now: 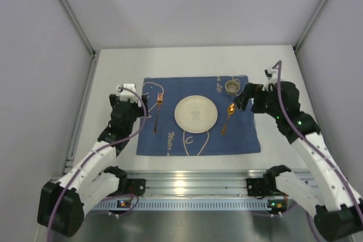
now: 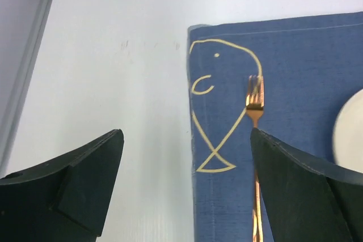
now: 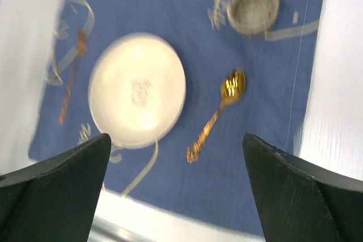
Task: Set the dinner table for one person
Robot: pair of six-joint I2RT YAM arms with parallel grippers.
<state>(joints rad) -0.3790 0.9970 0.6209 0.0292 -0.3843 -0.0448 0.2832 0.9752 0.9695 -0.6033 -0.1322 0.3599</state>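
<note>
Overhead, the dinner table (image 1: 187,60) fills mid-frame, with the left gripper (image 1: 145,106) and right gripper (image 1: 243,101) flanking its blue placemat (image 1: 198,140). Left wrist: jaws apart, table filling the left, fork (image 2: 254,103) at right. Right wrist: jaws apart, table along the right edge.

Count taken from the top view.
- Surface (image 1: 193,60): one, white.
- Placemat (image 1: 244,134): one, blue, centre of frame.
- Plate (image 1: 195,113): one, pale and round, at the middle of the placemat.
- Fork (image 1: 158,114): one, copper-toned, left of the plate.
- Spoon (image 1: 228,118): one, gold, right of the plate.
- Small grey cup (image 1: 232,87): one, at the placemat's upper right.
- Robot arms: two, the left arm (image 1: 91,165) at lower left and the right arm (image 1: 315,151) at lower right.
- Dark fingers (image 2: 74,185): two per arm, four in all.
</note>
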